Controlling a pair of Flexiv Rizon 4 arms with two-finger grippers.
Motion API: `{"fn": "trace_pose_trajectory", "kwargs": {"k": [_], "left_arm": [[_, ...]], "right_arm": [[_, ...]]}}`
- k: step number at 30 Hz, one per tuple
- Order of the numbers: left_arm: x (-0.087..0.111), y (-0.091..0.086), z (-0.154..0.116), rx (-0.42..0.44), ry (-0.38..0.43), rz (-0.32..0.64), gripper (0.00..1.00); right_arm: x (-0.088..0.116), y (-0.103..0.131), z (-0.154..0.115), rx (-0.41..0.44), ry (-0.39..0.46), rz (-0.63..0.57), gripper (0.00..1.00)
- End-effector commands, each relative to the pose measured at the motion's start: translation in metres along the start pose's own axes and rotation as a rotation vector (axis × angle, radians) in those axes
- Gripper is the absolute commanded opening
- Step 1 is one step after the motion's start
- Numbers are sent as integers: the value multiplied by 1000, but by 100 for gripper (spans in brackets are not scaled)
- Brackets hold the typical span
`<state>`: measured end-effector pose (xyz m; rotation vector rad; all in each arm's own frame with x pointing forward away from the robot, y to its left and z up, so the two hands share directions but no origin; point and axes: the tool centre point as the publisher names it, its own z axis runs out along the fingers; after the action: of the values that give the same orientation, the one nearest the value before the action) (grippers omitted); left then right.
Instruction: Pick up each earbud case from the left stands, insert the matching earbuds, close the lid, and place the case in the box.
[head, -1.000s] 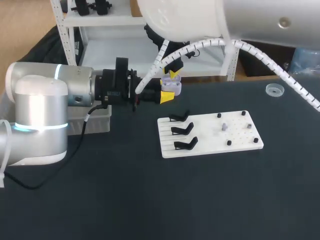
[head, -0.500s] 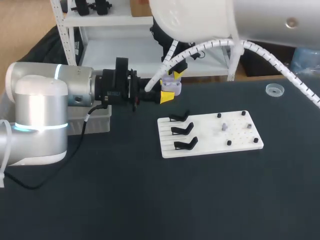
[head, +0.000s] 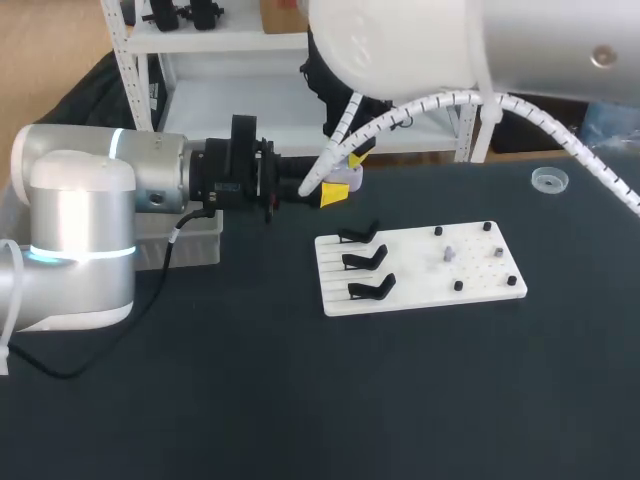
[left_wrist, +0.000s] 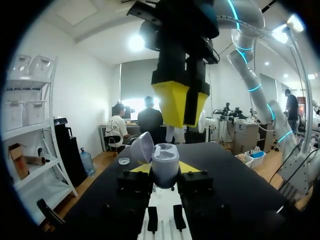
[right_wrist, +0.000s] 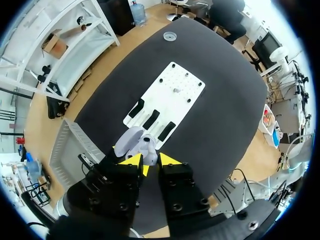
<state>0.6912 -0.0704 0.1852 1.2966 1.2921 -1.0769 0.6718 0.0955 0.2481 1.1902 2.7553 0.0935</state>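
My left gripper (head: 335, 192) reaches in from the left and is shut on the lavender earbud case (left_wrist: 165, 163), holding it in the air behind the white plate. The case's lid (left_wrist: 141, 148) stands open, tilted to one side. My right gripper (left_wrist: 180, 105) comes down from above and hangs just over the open case (right_wrist: 141, 143). In the head view it hides most of the case (head: 353, 180). A small earbud sits in the right gripper (right_wrist: 149, 161). One small earbud (head: 449, 254) lies on the plate.
The white plate (head: 420, 285) carries three bare black stands (head: 362, 262) on its left side and several black pegs on its right. A grey box (head: 195, 248) sits under my left arm. A small clear dish (head: 548, 179) lies at the far right.
My right arm has come down and slightly right, so its gripper now covers the case in the head view. The left arm and the case have stayed still.
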Motion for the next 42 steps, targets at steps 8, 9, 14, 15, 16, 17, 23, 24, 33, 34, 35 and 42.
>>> {"fn": "trace_pose_trajectory", "kwargs": {"k": [8, 9, 14, 15, 16, 17, 23, 24, 33, 34, 35, 42], "left_arm": [[1, 1, 0, 0, -2, 1, 0], [1, 1, 0, 0, -2, 1, 0], [1, 1, 0, 0, -2, 1, 0], [1, 1, 0, 0, -2, 1, 0], [1, 1, 0, 0, -2, 1, 0], [1, 1, 0, 0, -2, 1, 0], [1, 1, 0, 0, -2, 1, 0], [1, 1, 0, 0, -2, 1, 0], [1, 1, 0, 0, -2, 1, 0], [1, 1, 0, 0, -2, 1, 0], [1, 1, 0, 0, -2, 1, 0], [1, 1, 0, 0, -2, 1, 0]], "right_arm": [[1, 2, 4, 5, 5, -8, 0], [1, 2, 4, 5, 5, -9, 0], [-2, 2, 6, 5, 4, -3, 0], [-2, 2, 6, 6, 4, -2, 0], [-3, 2, 7, 7, 4, -1, 0], [-3, 2, 7, 8, 3, 0, 0], [-4, 1, 11, 12, 8, 2, 0], [-3, 1, 12, 14, 10, 2, 0], [0, 0, 17, 20, 22, 5, 0], [0, 0, 18, 21, 22, 6, 0], [0, 0, 18, 22, 22, 7, 0], [-5, 1, 16, 20, 16, 15, 0]]}}
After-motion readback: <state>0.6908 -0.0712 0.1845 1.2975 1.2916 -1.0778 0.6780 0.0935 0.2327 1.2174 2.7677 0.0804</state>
